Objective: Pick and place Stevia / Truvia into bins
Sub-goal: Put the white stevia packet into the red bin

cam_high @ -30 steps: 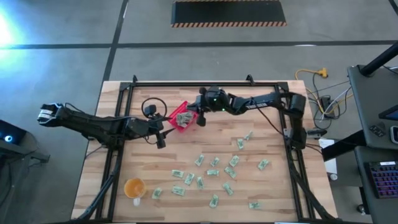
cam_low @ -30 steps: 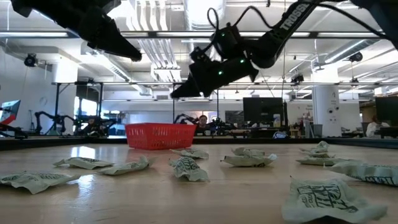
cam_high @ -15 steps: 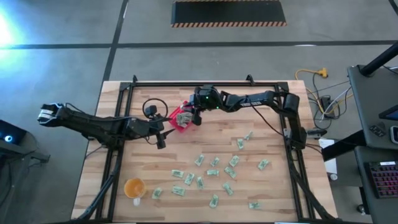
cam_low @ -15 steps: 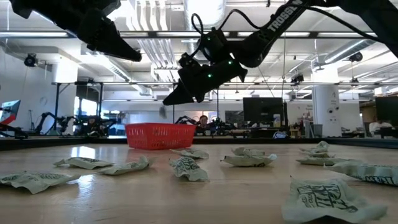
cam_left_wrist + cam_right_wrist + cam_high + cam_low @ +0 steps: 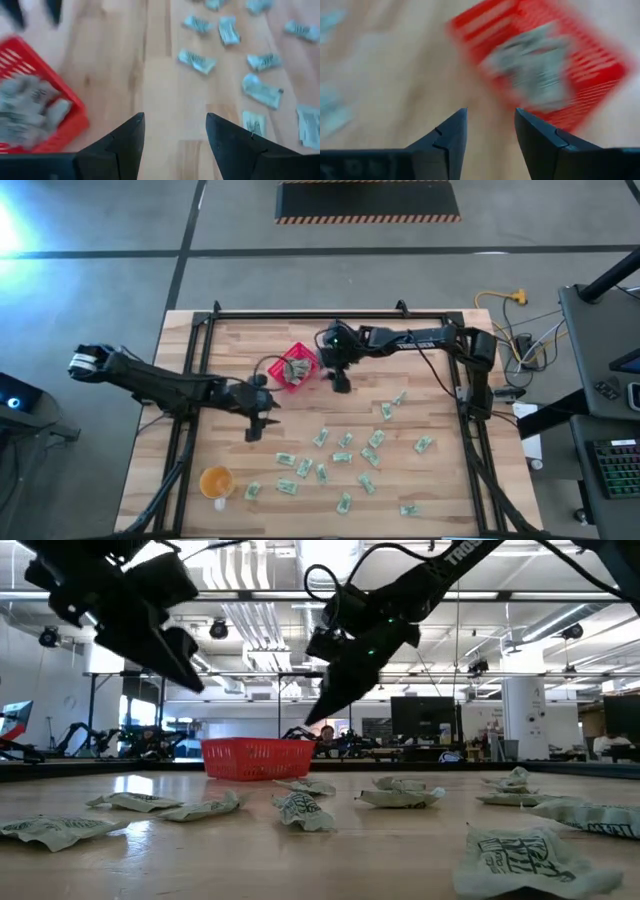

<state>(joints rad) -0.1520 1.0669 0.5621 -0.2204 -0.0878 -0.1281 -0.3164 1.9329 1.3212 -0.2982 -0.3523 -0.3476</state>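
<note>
The red basket (image 5: 284,383) sits at the far middle of the table with several Stevia packets (image 5: 295,367) lying in it. Many more pale green packets (image 5: 345,455) lie loose on the wood nearer the front edge. My right gripper (image 5: 341,384) hangs open in the air just right of the basket, with nothing between its fingers (image 5: 452,132). My left gripper (image 5: 251,433) is also open and empty. It hovers near-left of the basket, above bare wood, its fingers (image 5: 125,137) pointing toward the loose packets (image 5: 197,60).
An orange cup (image 5: 215,480) stands near the table's front left corner. A black frame rail (image 5: 330,314) runs along the far edge, and cables trail from the right arm. In the low view crumpled packets (image 5: 300,810) lie in the foreground, in front of the basket (image 5: 255,760).
My right gripper has come over the basket, opened there, and then drawn back toward the table's right and near side. My left gripper has moved toward the near edge and come lower. The basket has stayed where it was.
</note>
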